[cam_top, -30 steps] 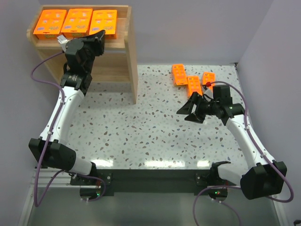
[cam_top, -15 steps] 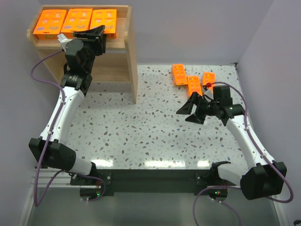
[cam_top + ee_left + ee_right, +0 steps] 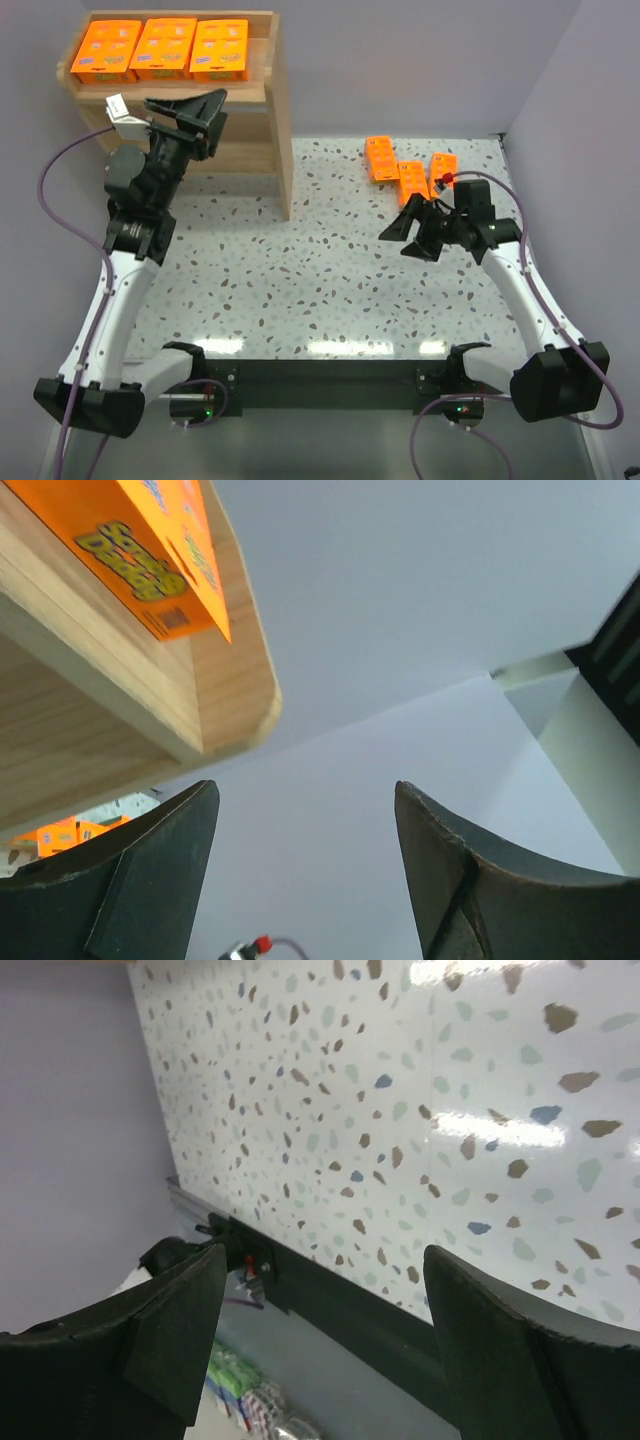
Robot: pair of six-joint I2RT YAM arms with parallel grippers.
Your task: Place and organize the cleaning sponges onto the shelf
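Three orange cleaning sponges (image 3: 165, 48) lie side by side on the top tier of the wooden shelf (image 3: 282, 130). Three more sponges (image 3: 411, 182) lie on the table at the back right. My left gripper (image 3: 188, 101) hangs open and empty just in front of the shelf, about level with the top tier. In the left wrist view the left gripper (image 3: 300, 790) points up past the shelf corner (image 3: 235, 685) and a sponge (image 3: 130, 550) above it. My right gripper (image 3: 394, 245) stands open and empty, just near of the table sponges; in its wrist view the right gripper (image 3: 325, 1250) frames mostly the table (image 3: 400, 1110).
The shelf's lower tier (image 3: 240, 150) sits behind the left gripper. A wall rises along the table's right side (image 3: 560, 120). The black base rail (image 3: 330, 375) runs along the near edge.
My left gripper has opened at the near edge of the rightmost shelf sponge and drawn back from the top tier. The right gripper widened slightly and hardly moved.
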